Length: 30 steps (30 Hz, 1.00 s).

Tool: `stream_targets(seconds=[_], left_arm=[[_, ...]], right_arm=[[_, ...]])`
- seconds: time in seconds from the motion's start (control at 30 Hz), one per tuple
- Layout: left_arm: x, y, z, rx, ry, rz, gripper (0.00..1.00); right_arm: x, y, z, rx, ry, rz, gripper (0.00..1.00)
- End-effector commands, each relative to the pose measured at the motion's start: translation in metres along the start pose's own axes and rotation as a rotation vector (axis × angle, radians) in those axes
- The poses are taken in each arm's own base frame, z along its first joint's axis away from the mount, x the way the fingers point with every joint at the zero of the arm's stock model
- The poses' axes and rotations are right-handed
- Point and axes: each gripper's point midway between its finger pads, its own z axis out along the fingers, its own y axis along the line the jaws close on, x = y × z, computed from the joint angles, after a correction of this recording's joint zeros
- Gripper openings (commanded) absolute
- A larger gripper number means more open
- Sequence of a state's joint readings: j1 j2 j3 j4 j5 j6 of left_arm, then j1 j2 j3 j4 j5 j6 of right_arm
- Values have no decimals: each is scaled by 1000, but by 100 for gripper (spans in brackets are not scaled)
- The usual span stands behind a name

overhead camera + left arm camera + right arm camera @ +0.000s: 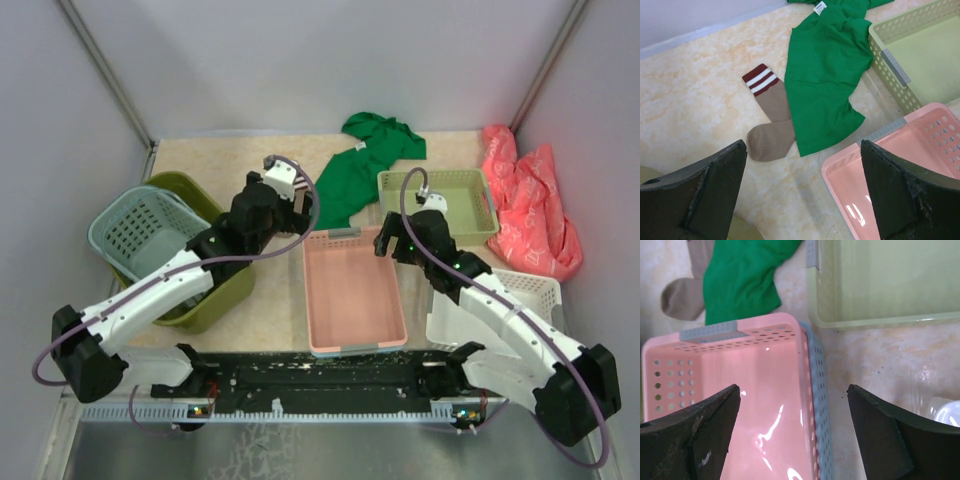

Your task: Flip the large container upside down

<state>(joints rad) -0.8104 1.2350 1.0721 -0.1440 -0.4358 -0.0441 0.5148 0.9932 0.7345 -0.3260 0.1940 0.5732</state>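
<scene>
The large container (222,290) is the deep olive-green basket at the left of the table, standing open side up. A teal basket (140,232) rests tilted in it, and my left arm crosses above it. My left gripper (292,232) is open just right of its far corner, over the striped brown sock. In the left wrist view that gripper (804,150) holds nothing, and a bit of the olive rim (742,231) shows at the bottom left. My right gripper (390,246) (794,390) is open and empty above the pink tray's right rim (813,390).
A green shirt (365,160) and a striped brown sock (771,125) lie at the back. A pale yellow-green basket (440,200) stands at the back right, with a white basket (525,295) in front of it. A red bag (530,200) lies against the right wall.
</scene>
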Motion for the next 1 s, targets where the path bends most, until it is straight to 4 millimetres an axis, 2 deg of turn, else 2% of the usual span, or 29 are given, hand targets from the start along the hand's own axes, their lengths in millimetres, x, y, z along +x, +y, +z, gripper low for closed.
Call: stream_targets(seconds=[0.0, 0.07, 0.13, 0.2, 0.4, 0.5, 0.63, 0.7, 0.8, 0.87, 0.97], left_arm=[[-5, -2, 3, 11, 47, -57, 100], [-4, -3, 4, 28, 51, -67, 100], [-3, -4, 5, 35, 54, -68, 100], [-1, -5, 6, 39, 58, -68, 100], [2, -9, 9, 56, 75, -71, 100], [6, -11, 10, 65, 91, -73, 100], [7, -2, 10, 36, 119, -85, 100], [5, 15, 8, -13, 140, -116, 100], [-5, 52, 1, -86, 159, -196, 100], [-14, 83, -8, -166, 155, -230, 99], [-16, 123, -21, -329, 189, -246, 99]], right_arm=[[6, -2, 4, 24, 31, -18, 86], [15, -6, 5, 32, 62, -43, 77], [23, -9, 5, 38, 95, -65, 60], [30, -11, 5, 34, 122, -77, 51], [44, -10, 5, 10, 175, -111, 31], [45, -16, 6, 47, 185, -131, 20], [31, -42, 5, 210, 145, -163, 19], [22, -48, 2, 259, 120, -176, 18], [14, -46, 0, 258, 97, -181, 19], [10, -42, 0, 246, 92, -174, 25], [3, -30, 0, 198, 72, -149, 45]])
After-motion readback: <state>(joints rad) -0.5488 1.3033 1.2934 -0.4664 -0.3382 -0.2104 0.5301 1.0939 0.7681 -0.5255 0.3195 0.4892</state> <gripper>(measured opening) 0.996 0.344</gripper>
